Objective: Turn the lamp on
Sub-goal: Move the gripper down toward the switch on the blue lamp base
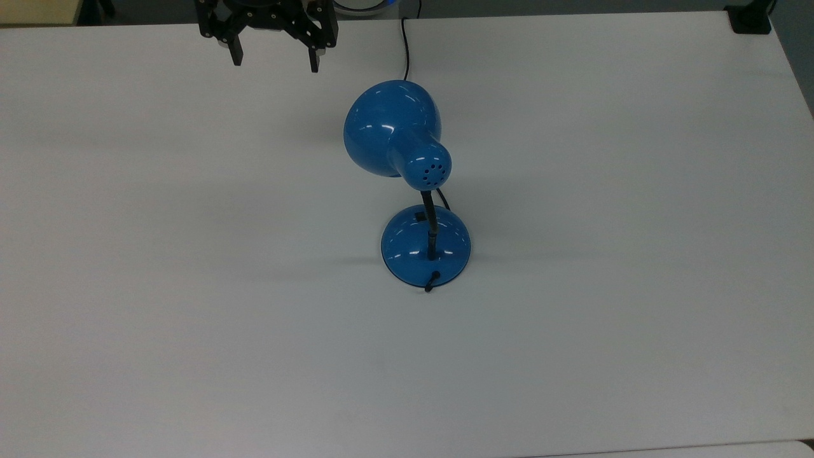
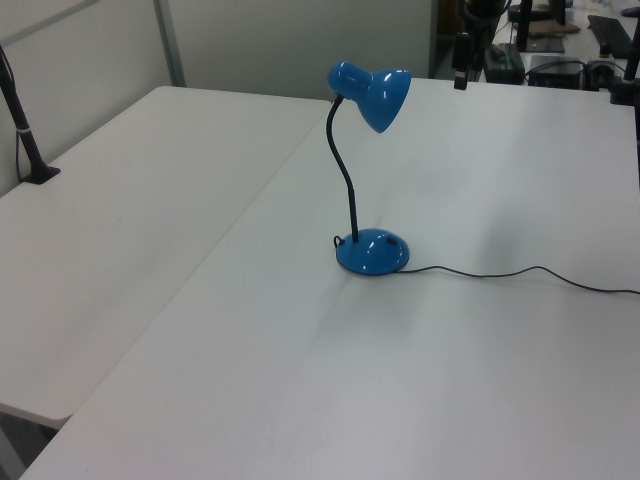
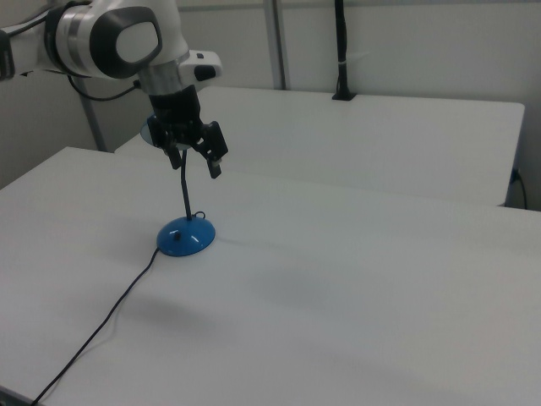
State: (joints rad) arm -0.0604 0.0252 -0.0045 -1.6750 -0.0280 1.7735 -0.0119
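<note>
Top view puts the black two-finger hand (image 1: pixel 273 56), fingers spread and empty, at eleven o'clock from the glossy blue gooseneck lamp (image 1: pixel 397 130) on the white tabletop (image 1: pixel 191 286); descending carelessly toward the base switch (image 1: pixel 420 216) could clip the shade and topple it.

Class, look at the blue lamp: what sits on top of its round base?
On the lamp base stand the black gooseneck and a small black switch. The neck hides part of the dome.

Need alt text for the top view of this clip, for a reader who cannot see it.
A small blue desk lamp stands near the middle of a white table, its shade tilted toward the top view's top edge and its black cord running off that way. The robot's black claw hangs open at the top view's upper left, apart from the lamp.
</note>
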